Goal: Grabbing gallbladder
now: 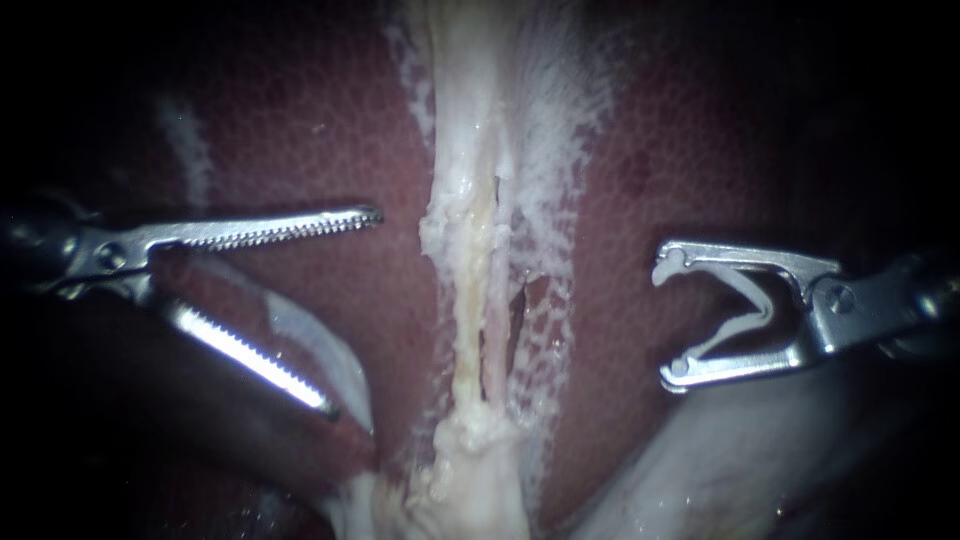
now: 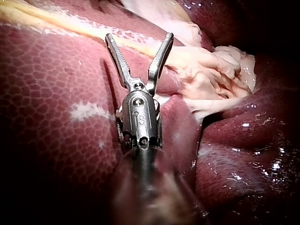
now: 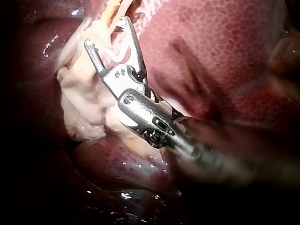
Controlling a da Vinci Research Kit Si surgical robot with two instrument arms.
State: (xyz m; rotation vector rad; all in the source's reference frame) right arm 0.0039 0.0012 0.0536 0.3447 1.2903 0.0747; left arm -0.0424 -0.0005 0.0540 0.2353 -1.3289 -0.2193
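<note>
My left instrument (image 1: 352, 310) comes in from the left with its serrated jaws wide open and nothing between them. It hangs over the dark red liver (image 1: 300, 130), left of a pale strand of tissue (image 1: 470, 280) that runs down the middle. In the left wrist view the same jaws (image 2: 139, 40) gape just short of the pale lumpy tissue (image 2: 211, 75). My right instrument (image 1: 668, 320) stands right of the strand, its spread jaws holding a white V-shaped clip (image 1: 745, 300). A smooth pale bulge (image 1: 720, 470), possibly the gallbladder, lies below it. The right wrist view shows the clip (image 3: 115, 54) between those jaws (image 3: 107, 33).
Thin tubes (image 1: 490, 340) run lengthwise inside the pale strand, with a slit between them. White lacy film (image 1: 560, 130) spreads over the liver to the strand's right. A pale fold (image 1: 320, 345) lies under my left instrument's lower jaw.
</note>
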